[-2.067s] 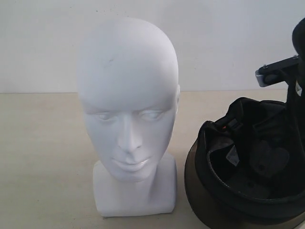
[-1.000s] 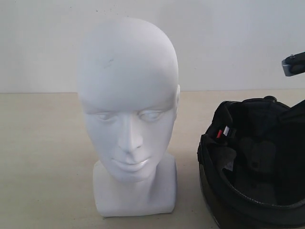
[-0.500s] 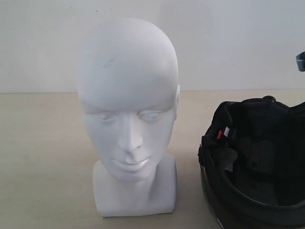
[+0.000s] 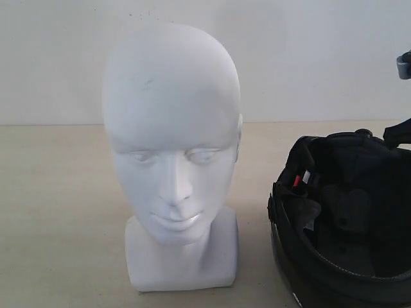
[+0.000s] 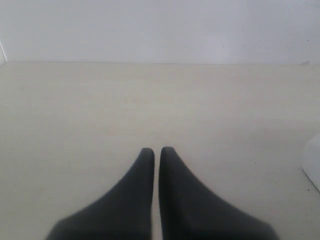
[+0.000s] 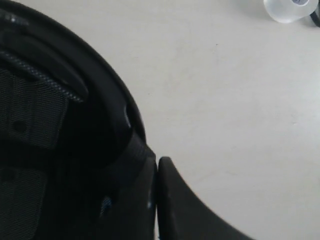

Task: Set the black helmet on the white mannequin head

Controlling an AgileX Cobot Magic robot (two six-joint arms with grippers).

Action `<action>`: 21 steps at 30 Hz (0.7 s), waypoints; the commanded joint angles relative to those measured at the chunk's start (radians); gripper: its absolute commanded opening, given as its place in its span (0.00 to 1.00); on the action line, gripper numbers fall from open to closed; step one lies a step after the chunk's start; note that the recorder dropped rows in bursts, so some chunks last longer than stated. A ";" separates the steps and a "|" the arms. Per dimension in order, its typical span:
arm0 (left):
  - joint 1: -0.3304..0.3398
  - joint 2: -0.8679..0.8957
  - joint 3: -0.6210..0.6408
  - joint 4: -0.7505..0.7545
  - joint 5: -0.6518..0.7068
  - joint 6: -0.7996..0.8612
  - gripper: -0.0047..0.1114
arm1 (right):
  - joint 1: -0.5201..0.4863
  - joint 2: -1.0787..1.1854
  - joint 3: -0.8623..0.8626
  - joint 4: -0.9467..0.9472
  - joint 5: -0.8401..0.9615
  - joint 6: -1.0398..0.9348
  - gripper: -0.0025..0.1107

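Observation:
The white mannequin head (image 4: 172,147) stands upright on its square base, facing the camera, left of centre. The black helmet (image 4: 340,218) lies to its right with its padded opening turned toward the camera. A dark piece (image 4: 399,131) sticks up at the helmet's far right rim. My right gripper (image 6: 157,164) is shut right at the helmet's rim (image 6: 107,95); a woven strap (image 6: 129,156) runs up to its fingertips, and I cannot tell whether it is pinched. My left gripper (image 5: 156,150) is shut over bare table, with a white corner of the mannequin's base (image 5: 314,162) off to one side.
A beige table (image 4: 58,212) carries both things, and a white wall (image 4: 308,58) closes the back. A grey part of the right arm (image 4: 404,64) shows at the exterior view's right edge. A clear plastic object (image 6: 290,10) lies on the table beyond the helmet.
The helmet shifted a little to the right, then settled. The right arm's grey part rose toward the top right edge. A dark piece appeared above the helmet's right rim.

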 commanded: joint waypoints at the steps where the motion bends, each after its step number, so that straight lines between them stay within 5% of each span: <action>1: -0.003 -0.003 -0.001 -0.003 0.000 -0.006 0.08 | -0.003 -0.051 -0.011 0.111 0.021 -0.043 0.02; 8: -0.003 -0.003 -0.001 -0.003 0.000 -0.006 0.08 | 0.031 -0.145 0.000 0.453 0.041 -0.182 0.02; 16: -0.003 -0.003 -0.001 -0.003 0.000 -0.006 0.08 | 0.194 -0.203 0.126 0.492 -0.089 -0.092 0.02; 21: -0.003 -0.003 -0.001 -0.003 0.000 -0.006 0.08 | 0.208 -0.203 0.191 0.538 -0.131 -0.048 0.21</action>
